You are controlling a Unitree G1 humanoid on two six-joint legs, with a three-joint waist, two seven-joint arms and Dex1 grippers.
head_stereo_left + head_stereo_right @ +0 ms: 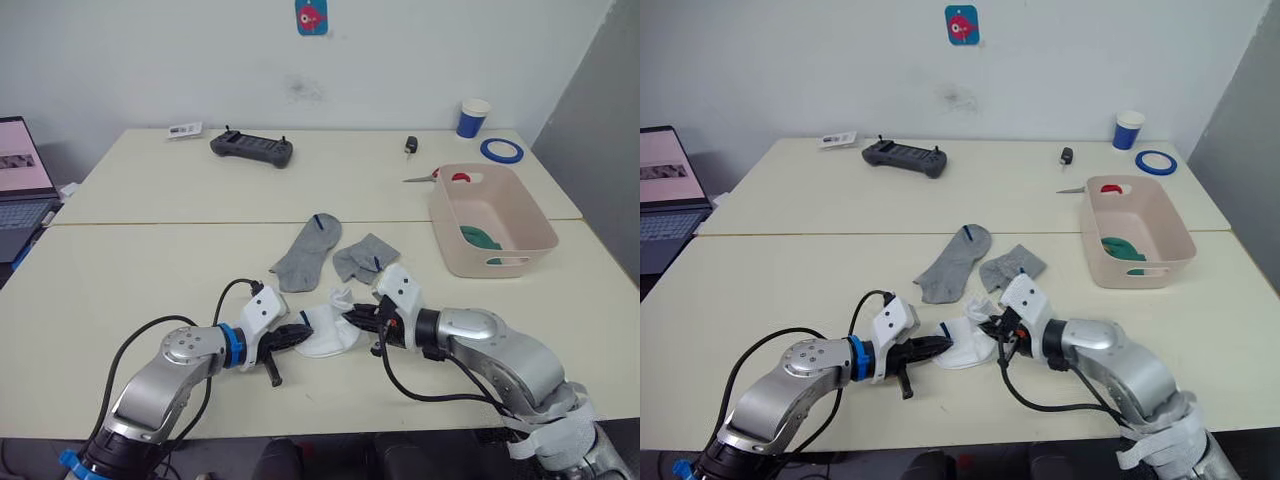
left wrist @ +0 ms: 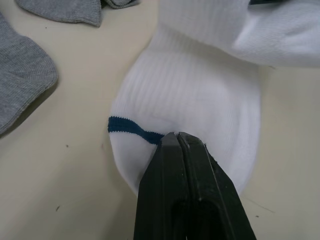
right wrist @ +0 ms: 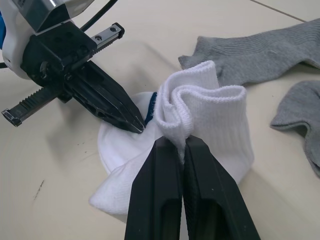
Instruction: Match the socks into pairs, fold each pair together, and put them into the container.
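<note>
Two white socks (image 1: 328,335) lie bunched together at the table's front centre. My left gripper (image 1: 308,335) is shut on the white sock (image 2: 200,95), pressing on top of it by the dark blue mark (image 2: 131,128). From the other side my right gripper (image 3: 181,142) is shut on the raised ribbed cuff of the white sock (image 3: 205,102). The left gripper's tip (image 3: 137,127) sits a few centimetres from it. Just behind lie a flat grey sock (image 1: 308,252) and a crumpled grey sock (image 1: 365,257). The pink-beige container (image 1: 520,215) stands at the right with a dark green sock (image 1: 480,238) inside.
On the far table are a black controller (image 1: 252,148), a blue-white paper cup (image 1: 473,117), a blue tape ring (image 1: 501,150), scissors (image 1: 425,178) beside the container and a small black object (image 1: 411,145). A laptop (image 1: 20,180) sits at the far left. A seam (image 1: 200,223) joins the two tables.
</note>
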